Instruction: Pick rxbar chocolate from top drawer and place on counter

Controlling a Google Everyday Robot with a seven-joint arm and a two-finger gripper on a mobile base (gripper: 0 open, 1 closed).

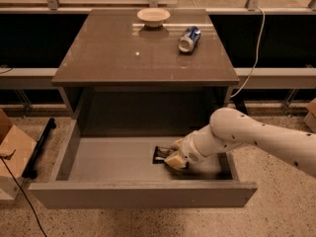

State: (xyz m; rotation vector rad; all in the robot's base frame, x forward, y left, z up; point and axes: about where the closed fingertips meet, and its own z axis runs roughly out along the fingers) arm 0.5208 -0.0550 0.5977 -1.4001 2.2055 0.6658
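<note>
In the top drawer point(108, 164), the gripper point(171, 154) half covers the rxbar chocolate point(159, 155); its hold cannot be told.

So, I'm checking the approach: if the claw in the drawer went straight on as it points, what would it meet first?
Probably the small black-wrapped snack bar, lying just ahead of the claw on the floor of the wide grey drawer. Whether they already touch is unclear.

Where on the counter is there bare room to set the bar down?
The counter is bare across its left half and front strip, nearer than the bowl and soda can, which crowd the back. The gripper is in the top drawer at the rxbar chocolate.
</note>
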